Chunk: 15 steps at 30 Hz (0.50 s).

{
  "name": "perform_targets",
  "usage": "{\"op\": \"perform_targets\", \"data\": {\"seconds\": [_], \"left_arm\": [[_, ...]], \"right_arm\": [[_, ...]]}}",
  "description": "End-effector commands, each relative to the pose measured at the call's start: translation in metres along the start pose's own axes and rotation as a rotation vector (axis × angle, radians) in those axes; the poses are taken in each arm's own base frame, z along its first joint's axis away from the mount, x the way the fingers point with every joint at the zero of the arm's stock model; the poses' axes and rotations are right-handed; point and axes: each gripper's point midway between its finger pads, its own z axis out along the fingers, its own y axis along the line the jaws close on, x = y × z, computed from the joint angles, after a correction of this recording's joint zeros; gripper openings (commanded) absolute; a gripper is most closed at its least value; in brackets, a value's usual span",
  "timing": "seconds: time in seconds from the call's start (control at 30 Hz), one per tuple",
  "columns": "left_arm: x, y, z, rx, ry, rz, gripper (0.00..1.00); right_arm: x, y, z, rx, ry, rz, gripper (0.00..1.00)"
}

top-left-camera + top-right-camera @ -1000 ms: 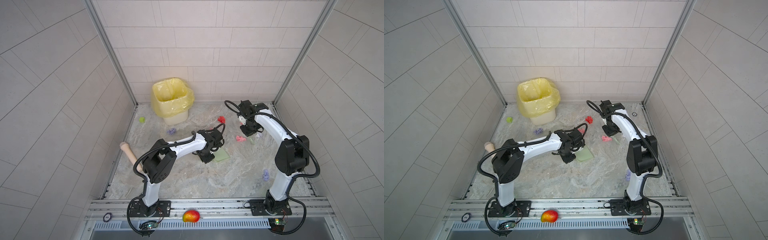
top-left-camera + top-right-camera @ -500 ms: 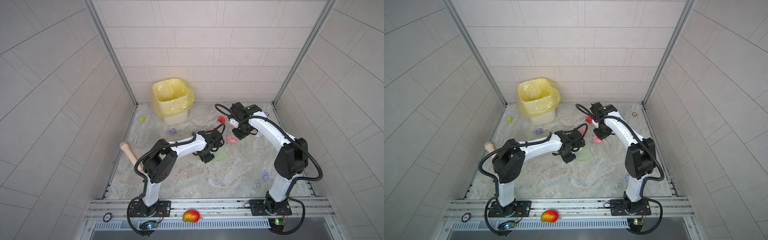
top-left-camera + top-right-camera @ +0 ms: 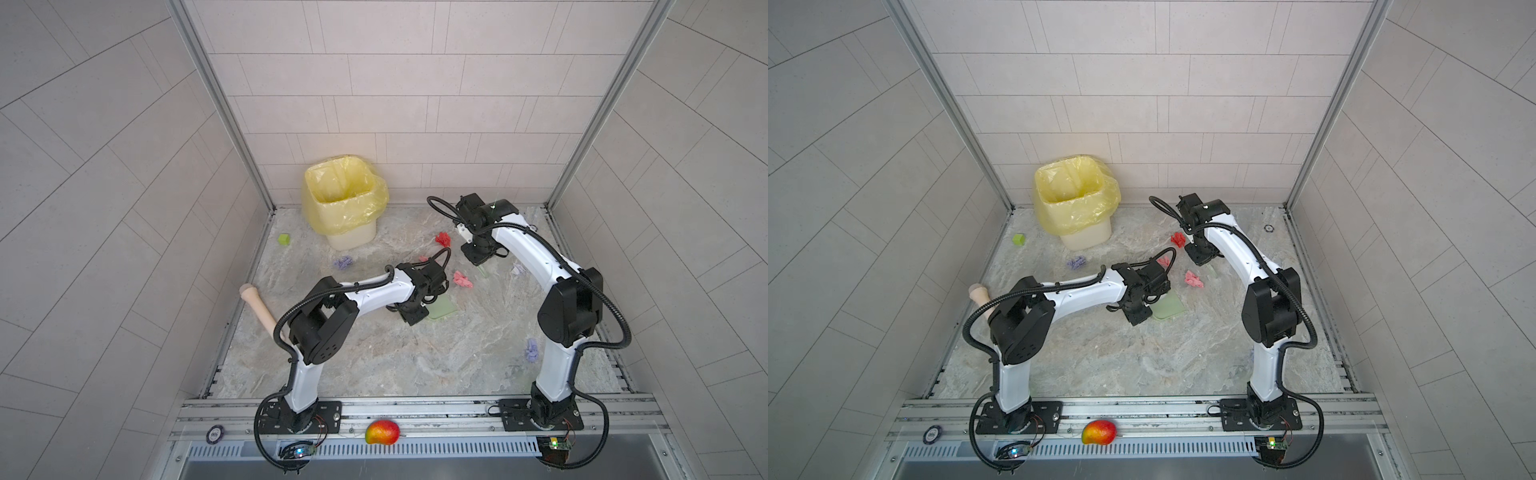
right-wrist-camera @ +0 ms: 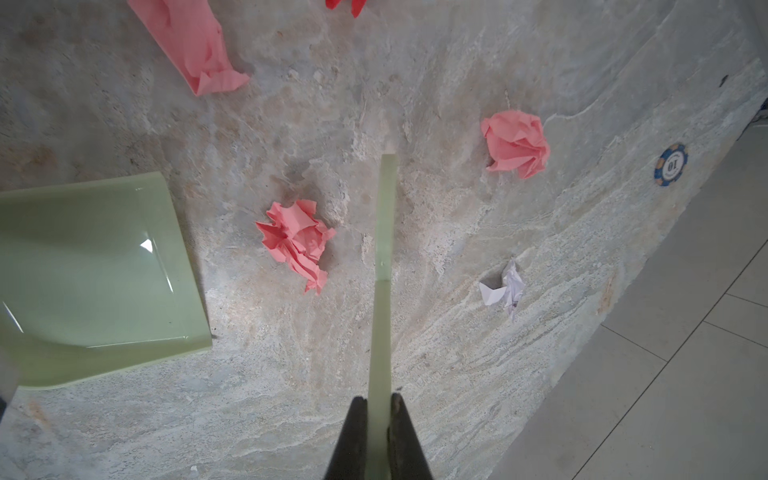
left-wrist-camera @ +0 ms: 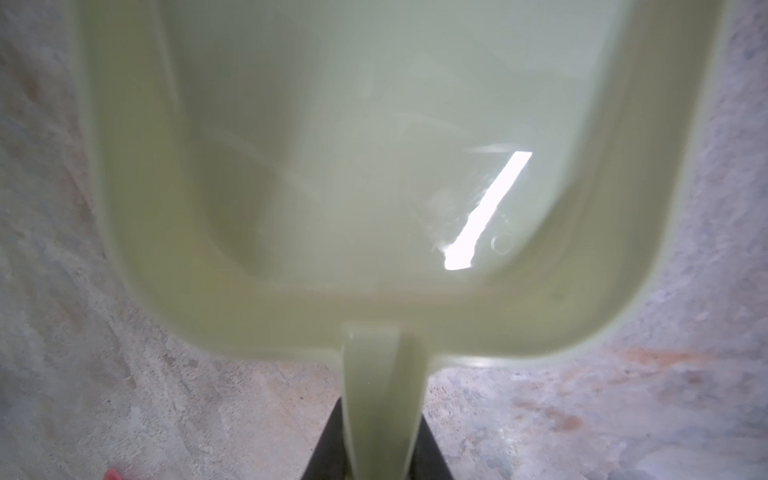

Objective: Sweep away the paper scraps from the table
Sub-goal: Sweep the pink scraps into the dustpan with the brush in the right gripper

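left gripper (image 5: 382, 440) pinches one dustpan (image 3: 444, 309), right gripper (image 4: 379, 419) one green strip (image 4: 384, 249); i count three pink paper scraps (image 4: 296, 241), one at the dustpan's one o'clock in both top views.

Table (image 3: 374, 357): dustpan (image 3: 442, 309) flat on it; nearest of paper scraps (image 3: 462, 280) between dustpan and scraper (image 4: 384, 232); bin (image 3: 353, 237) well behind dustpan, leftward.

The table (image 3: 374, 353) has a grey-beige veined marble pattern. At centre is a pink scrap (image 3: 462, 280), farther back a red scrap (image 3: 443, 239), left a lavender scrap (image 3: 343, 262), right a white scrap (image 4: 505, 289). The dustpan (image 3: 442, 309) and sweeper strip (image 4: 384, 249) are pale green. The bin liner (image 3: 345, 199) is yellow, the cube (image 3: 284, 239) lime green, the mango (image 3: 381, 432) red-yellow.
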Motion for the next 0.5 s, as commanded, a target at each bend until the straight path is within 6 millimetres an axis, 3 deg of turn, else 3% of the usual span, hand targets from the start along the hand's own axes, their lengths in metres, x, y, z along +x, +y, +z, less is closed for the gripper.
{"op": "perform_targets", "data": {"seconds": [0.0,0.2,0.33,0.47], "left_arm": [[-0.007,-0.001,0.0,-0.006,0.004,0.018,0.0],[-0.007,-0.002,0.003,0.01,0.023,0.018,0.0],[-0.004,-0.003,0.006,0.014,0.037,0.017,0.0],[-0.004,-0.003,0.007,0.02,0.038,0.016,0.0]], "right_arm": [[-0.003,0.008,-0.002,-0.005,0.006,-0.04,0.0],[0.002,0.026,-0.004,-0.057,0.019,-0.065,0.0],[0.004,0.041,-0.017,-0.12,-0.003,-0.068,0.0],[0.009,0.039,-0.027,-0.121,-0.008,-0.061,0.0]]}}
